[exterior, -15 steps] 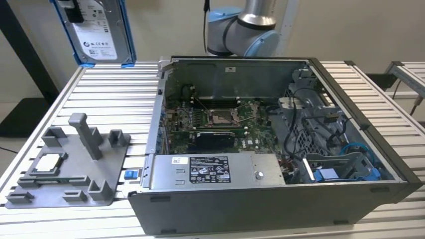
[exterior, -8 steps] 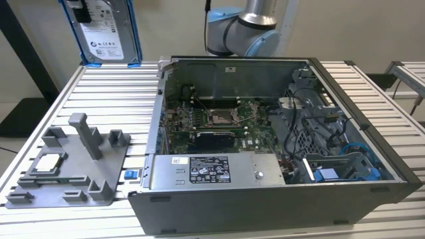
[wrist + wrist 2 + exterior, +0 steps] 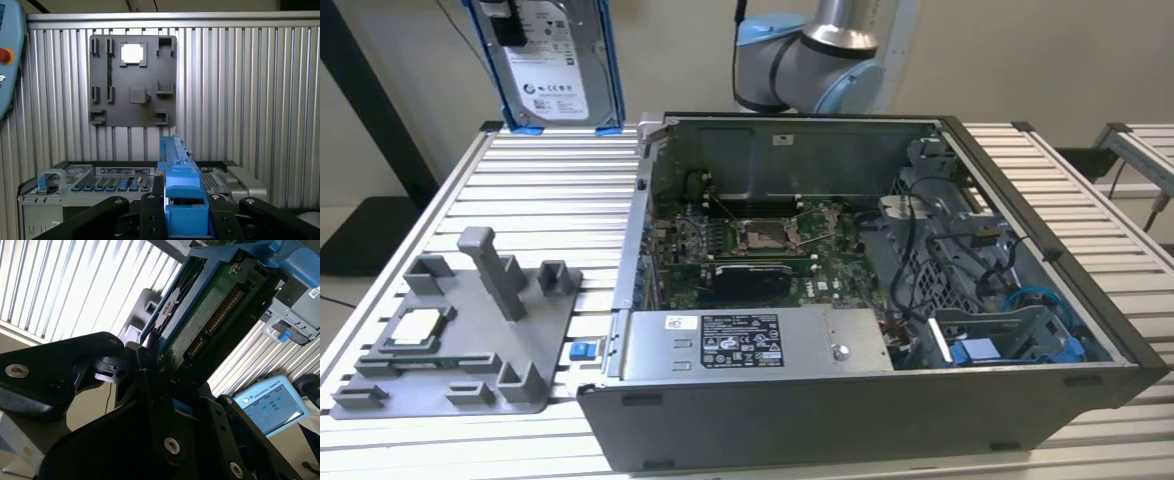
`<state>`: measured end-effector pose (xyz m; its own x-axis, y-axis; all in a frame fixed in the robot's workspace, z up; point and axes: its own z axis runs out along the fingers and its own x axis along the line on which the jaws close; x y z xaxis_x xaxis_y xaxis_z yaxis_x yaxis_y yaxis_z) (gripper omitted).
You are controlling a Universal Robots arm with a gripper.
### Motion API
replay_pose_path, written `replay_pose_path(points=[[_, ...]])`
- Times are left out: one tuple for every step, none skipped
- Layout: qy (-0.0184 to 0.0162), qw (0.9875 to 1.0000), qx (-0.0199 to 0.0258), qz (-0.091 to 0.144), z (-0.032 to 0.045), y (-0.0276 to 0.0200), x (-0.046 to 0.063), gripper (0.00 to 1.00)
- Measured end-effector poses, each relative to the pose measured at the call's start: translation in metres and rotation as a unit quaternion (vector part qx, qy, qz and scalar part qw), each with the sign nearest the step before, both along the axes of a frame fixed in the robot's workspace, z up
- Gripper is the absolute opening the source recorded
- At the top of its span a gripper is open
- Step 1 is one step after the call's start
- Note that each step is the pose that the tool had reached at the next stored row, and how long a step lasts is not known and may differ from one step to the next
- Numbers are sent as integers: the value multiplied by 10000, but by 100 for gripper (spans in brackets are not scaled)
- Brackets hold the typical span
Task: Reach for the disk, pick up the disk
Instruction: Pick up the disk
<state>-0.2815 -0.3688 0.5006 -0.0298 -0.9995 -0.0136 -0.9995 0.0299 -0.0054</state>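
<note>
The pick-up step was in hand: the flat silver metal hard drive in its bright blue plastic bracket (image 3: pixel 558 60) hung upright in the gripper, well above the ribbed aluminium surface (image 3: pixel 534 200), toward the exterior view's left, beside the open grey computer case (image 3: pixel 881 400). Its lower corners did not touch the surface. In both wrist views the black jaws were closed narrowly on the drive's edge, pinching bracket and circuit board. Finishing the pick-up would probably call for a firm, level grip.
</note>
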Motion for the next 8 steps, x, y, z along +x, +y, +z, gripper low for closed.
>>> replay_pose_path(points=[[0,10000,0,0,0,0,22,0],[0,10000,0,0,0,0,43,0],[0,10000,0,0,0,0,67,0],[0,10000,-1,0,-1,0,90,0],[0,10000,-1,0,-1,0,113,0],[0,10000,0,0,-1,0,134,0],[0,10000,-1,-1,-1,0,155,0],[0,10000,-1,0,-1,0,179,0]])
